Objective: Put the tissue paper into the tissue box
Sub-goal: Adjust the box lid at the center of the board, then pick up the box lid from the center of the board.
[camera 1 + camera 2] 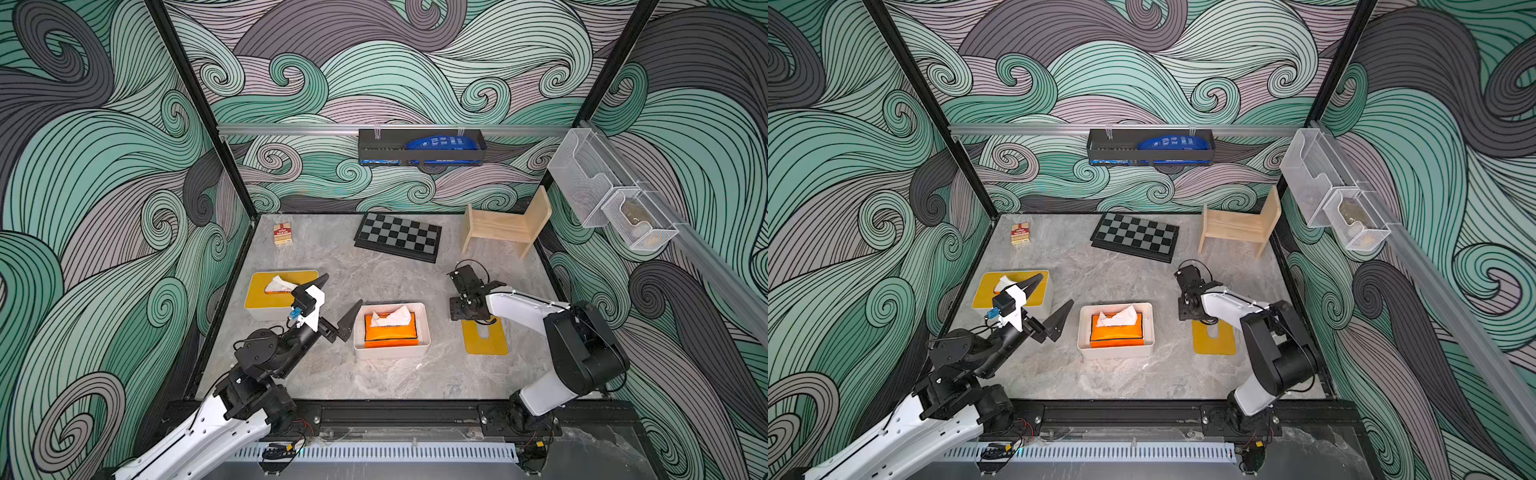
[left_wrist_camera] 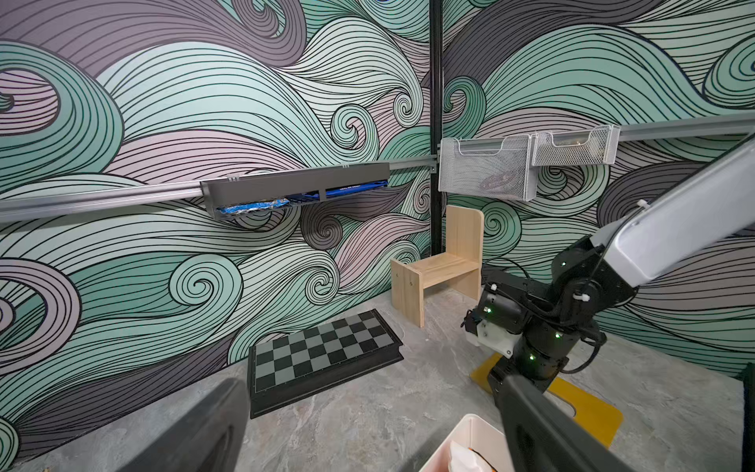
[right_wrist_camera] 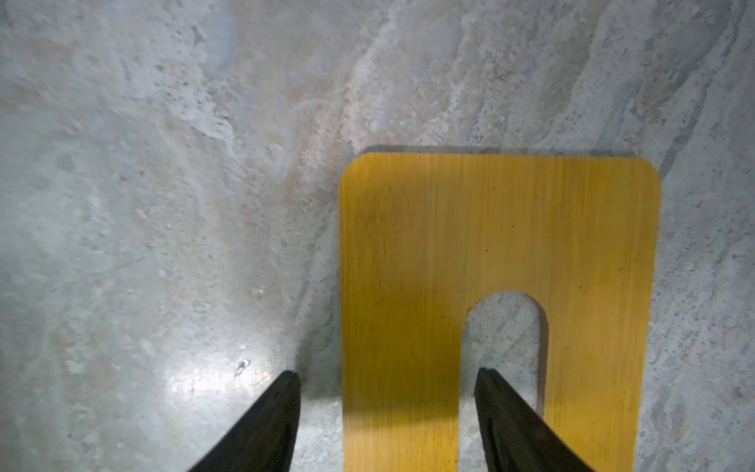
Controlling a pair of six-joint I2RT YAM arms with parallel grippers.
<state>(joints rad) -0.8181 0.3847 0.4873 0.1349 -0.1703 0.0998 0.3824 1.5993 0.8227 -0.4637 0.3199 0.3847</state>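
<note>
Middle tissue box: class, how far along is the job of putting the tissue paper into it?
Done: the orange tissue pack sits inside the open white box. In hand: nothing is gripped; the right gripper stands open astride one strip of the yellow lid, lying flat; the left gripper is open, empty. Left: probably fitting that lid on, as on the closed box.

Both top views: high above the near edge, whole table [image 1: 374, 270]. Left wrist: low, facing the far-right corner. Right wrist: close over the yellow lid [image 3: 408, 245], shared with both top views.
</note>
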